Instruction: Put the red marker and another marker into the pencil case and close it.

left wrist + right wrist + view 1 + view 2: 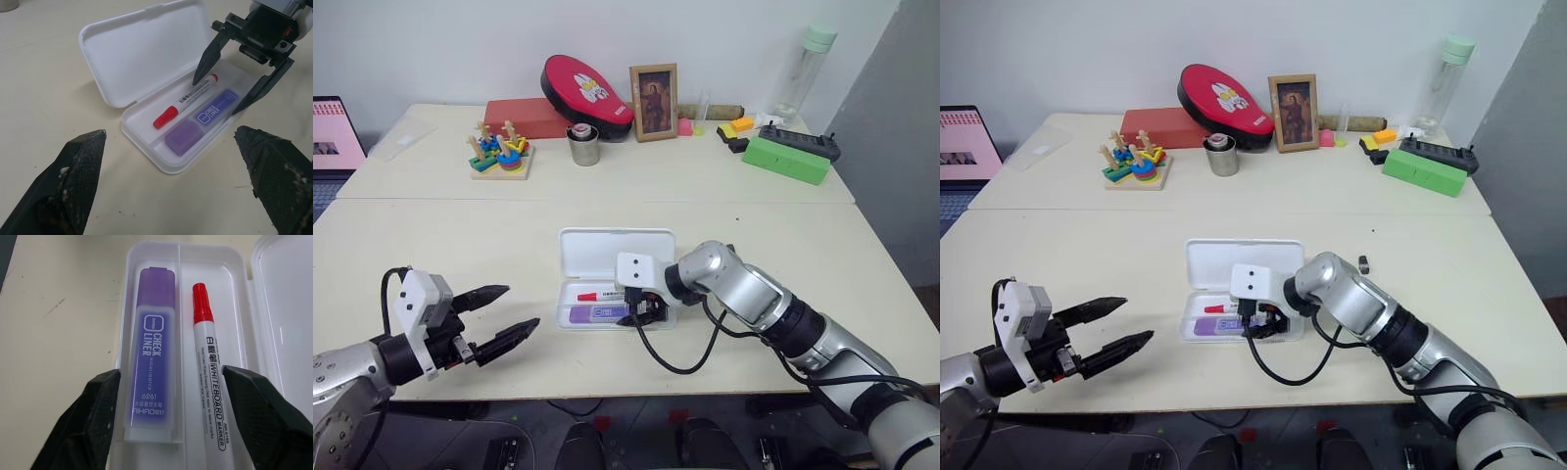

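Right gripper (237, 93) spread over purple marker (152, 377), seemingly untouched, red marker (208, 367) alongside, pencil case (142, 54) open

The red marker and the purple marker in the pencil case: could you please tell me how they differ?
The red marker is slim, with a white barrel and red cap; the purple marker is thicker, with a translucent violet body. The red one lies in the compartment nearer the lid, the purple one in the outer compartment. Both lie flat and parallel in the open pencil case.
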`<action>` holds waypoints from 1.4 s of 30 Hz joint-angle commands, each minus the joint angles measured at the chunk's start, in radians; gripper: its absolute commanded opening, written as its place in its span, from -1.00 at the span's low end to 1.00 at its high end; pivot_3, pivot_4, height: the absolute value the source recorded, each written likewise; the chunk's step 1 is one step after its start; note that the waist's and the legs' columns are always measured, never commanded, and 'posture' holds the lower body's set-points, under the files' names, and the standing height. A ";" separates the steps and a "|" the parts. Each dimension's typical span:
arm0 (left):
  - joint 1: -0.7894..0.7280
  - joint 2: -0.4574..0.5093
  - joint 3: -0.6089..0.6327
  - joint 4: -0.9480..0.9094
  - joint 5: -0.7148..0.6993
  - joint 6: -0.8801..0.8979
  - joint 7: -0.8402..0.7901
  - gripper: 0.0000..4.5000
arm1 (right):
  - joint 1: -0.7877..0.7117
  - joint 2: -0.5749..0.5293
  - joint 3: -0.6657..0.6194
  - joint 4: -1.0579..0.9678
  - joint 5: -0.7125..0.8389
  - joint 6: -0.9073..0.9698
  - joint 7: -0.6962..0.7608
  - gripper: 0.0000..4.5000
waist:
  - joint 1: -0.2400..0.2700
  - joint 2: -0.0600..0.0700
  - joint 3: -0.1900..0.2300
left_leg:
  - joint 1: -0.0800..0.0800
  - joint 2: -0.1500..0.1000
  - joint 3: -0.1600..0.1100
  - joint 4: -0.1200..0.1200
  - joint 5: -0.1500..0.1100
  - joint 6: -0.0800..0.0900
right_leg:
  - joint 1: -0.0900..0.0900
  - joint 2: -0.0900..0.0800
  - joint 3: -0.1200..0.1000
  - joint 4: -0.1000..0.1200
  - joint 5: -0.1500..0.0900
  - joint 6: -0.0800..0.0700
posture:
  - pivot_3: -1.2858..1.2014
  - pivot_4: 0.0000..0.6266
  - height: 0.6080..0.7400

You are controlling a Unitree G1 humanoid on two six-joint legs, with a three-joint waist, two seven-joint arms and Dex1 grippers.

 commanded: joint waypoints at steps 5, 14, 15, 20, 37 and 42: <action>-0.091 0.015 -0.048 -0.005 -0.009 0.001 0.008 1.00 | -0.035 0.021 -0.171 -0.007 0.040 -0.019 -0.016 0.99 | 0.000 0.000 0.000 | 0.000 0.000 0.000 0.000 0.000 0.000 | 0.000 0.000 0.000 0.000 0.000 0.001 | 0.03 -0.52 1.00; -0.138 0.039 -0.081 0.015 -0.012 0.017 -0.011 1.00 | 0.022 -0.097 -0.167 -0.075 0.029 -0.081 0.069 0.99 | 0.001 0.000 0.000 | 0.000 0.000 0.000 0.000 0.000 0.000 | 0.001 0.000 0.000 -0.001 0.000 0.000 | 0.03 -0.52 1.00; -0.141 0.039 -0.084 0.015 -0.012 0.019 -0.012 1.00 | 0.027 -0.106 -0.165 -0.078 0.029 -0.084 0.077 0.99 | 0.000 0.000 0.000 | 0.000 0.000 0.000 0.000 0.000 0.000 | 0.001 0.000 0.000 0.000 0.000 0.000 | 0.03 -0.52 1.00; -0.164 0.034 -0.108 0.005 -0.022 0.033 -0.008 1.00 | 0.037 -0.128 -0.140 -0.043 -0.020 -0.125 0.078 0.99 | -0.002 0.000 0.000 | 0.000 0.000 0.000 0.000 0.000 0.000 | 0.002 0.000 0.000 0.000 0.000 0.000 | 0.03 -0.52 1.00; -0.181 0.036 -0.123 0.006 -0.021 0.046 -0.010 1.00 | 0.061 -0.065 -0.111 -0.004 -0.105 -0.150 0.060 0.99 | -0.004 0.000 0.000 | 0.000 0.000 0.000 0.000 0.000 0.000 | 0.003 0.000 0.000 0.000 0.000 0.000 | 0.03 -0.52 1.00; -0.182 0.039 -0.123 0.006 -0.021 0.048 -0.011 1.00 | 0.065 -0.050 -0.118 -0.006 -0.104 -0.140 0.058 0.99 | -0.004 0.000 0.000 | 0.000 0.000 0.000 0.000 0.000 0.000 | 0.003 0.000 0.000 0.000 0.000 0.001 | 0.03 -0.52 1.00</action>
